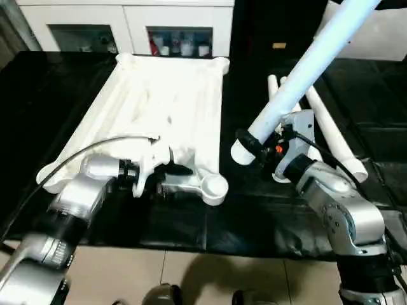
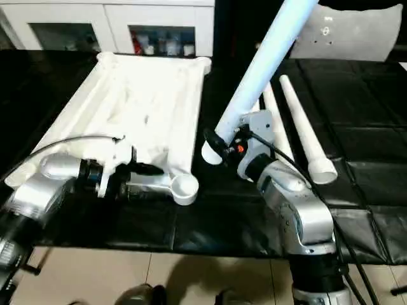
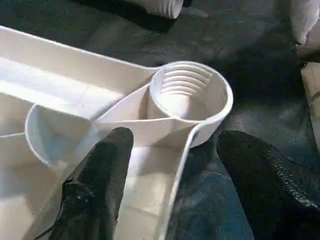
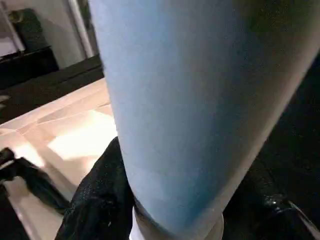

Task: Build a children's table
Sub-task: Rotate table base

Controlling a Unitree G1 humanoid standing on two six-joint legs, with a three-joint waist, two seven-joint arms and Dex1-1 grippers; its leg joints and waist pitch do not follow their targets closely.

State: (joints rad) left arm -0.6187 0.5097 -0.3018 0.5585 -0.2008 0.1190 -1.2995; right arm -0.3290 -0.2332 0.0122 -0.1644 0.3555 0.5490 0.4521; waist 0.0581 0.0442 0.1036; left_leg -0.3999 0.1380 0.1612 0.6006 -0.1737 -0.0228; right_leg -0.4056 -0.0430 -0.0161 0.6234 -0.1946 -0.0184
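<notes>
The children's table top [image 1: 165, 101] lies upside down on the black mat, ribbed side up. My left gripper [image 3: 177, 142] is open at its near right corner. One finger [image 3: 100, 185] is inside the rim and the other [image 3: 270, 185] outside, just short of the round threaded socket [image 3: 187, 92]. My right gripper [image 1: 267, 149] is shut on a white leg [image 1: 305, 70]. The leg slants up to the far right, and its wide end [image 1: 245, 149] hangs above the mat, right of that socket [image 1: 215, 186]. More legs [image 2: 302, 130] lie on the mat behind my right arm.
A white cabinet with glass doors [image 1: 127, 25] stands behind the mat. A white panel [image 2: 356, 38] sits at the back right. The black mat [image 1: 191, 222] ends at a tiled floor [image 1: 191, 279] in front of me.
</notes>
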